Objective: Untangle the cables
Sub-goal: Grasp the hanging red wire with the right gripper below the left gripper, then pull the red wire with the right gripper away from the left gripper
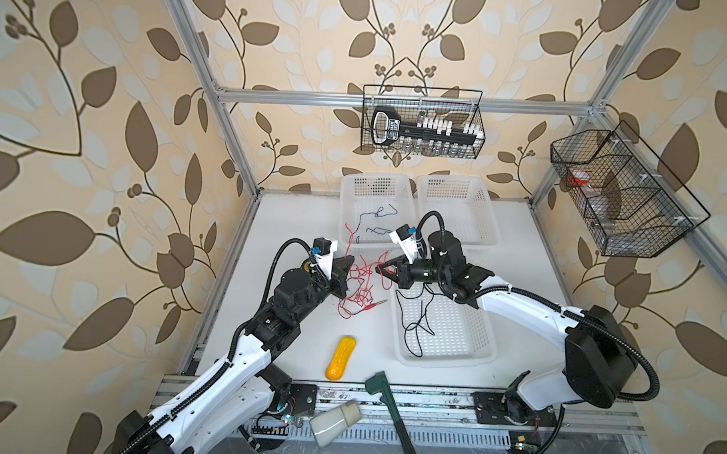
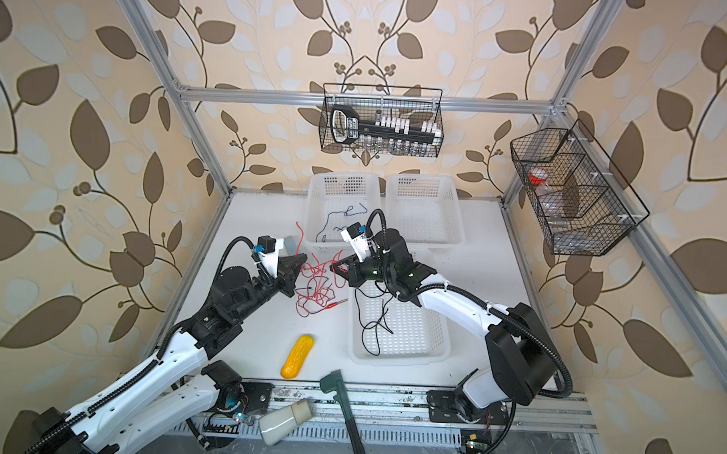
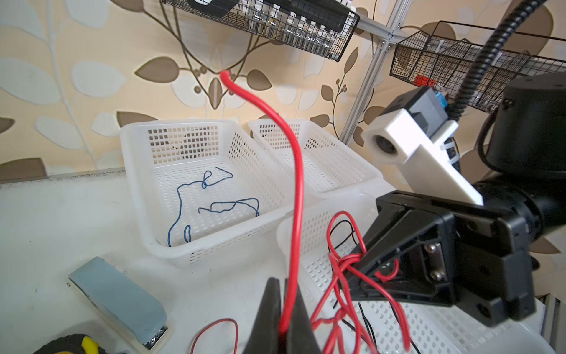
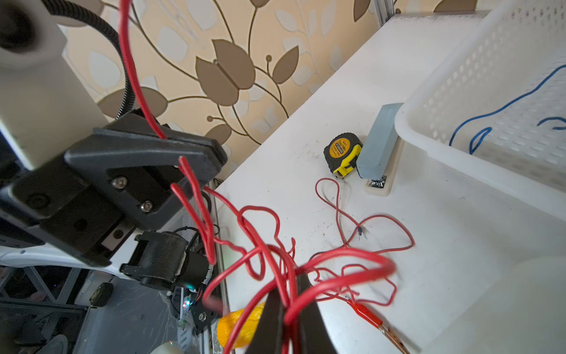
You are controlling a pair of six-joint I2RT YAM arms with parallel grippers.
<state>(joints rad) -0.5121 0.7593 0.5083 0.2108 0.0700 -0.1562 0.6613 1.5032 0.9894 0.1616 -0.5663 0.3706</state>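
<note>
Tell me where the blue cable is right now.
In both top views the blue cable lies inside the rear left basket, just beyond the red tangle.

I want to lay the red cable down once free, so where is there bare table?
Bare table: the far left corner, beside the basket holding the blue cable, and in front, between the yellow object and the near basket. Crowded: the red cables between the left claw and the right claw.
</note>
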